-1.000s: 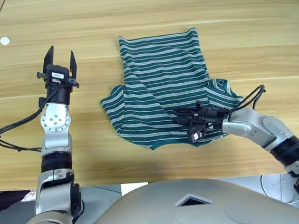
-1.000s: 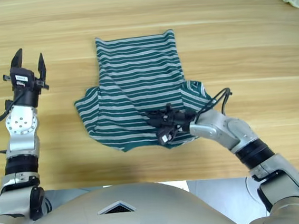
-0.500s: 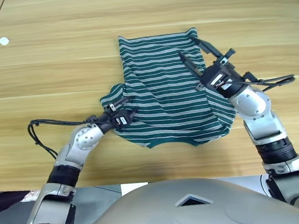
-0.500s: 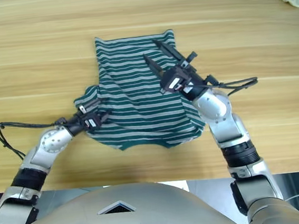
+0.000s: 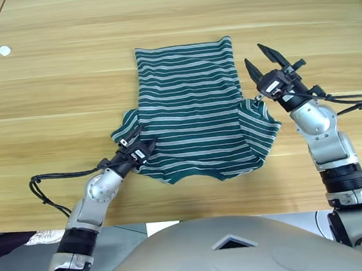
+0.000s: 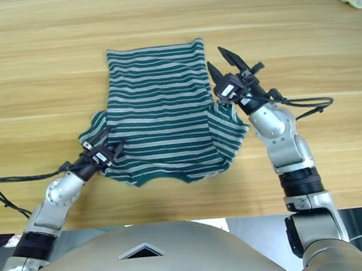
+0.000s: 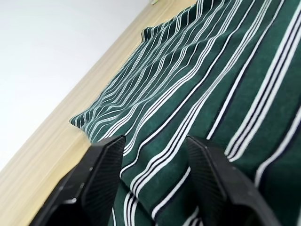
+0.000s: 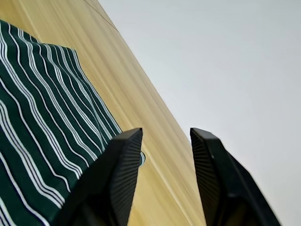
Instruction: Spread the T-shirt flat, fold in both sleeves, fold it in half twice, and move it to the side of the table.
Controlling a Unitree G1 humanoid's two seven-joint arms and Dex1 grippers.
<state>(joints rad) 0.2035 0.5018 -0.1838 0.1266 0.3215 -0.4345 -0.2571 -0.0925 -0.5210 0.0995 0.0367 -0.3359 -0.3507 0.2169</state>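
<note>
The left gripper (image 5: 142,145) has its jaws apart, low on the left sleeve of the striped T-shirt (image 5: 191,109), probably to pinch and fold it; the right gripper (image 5: 254,55) stands partly open and holds nothing, just beside the shirt's right edge; the shirt lies mid-table (image 5: 53,77)

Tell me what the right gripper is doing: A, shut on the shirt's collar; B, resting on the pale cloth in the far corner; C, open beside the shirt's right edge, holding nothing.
C: the right gripper stands open, nothing between its fingers, next to the shirt.
</note>
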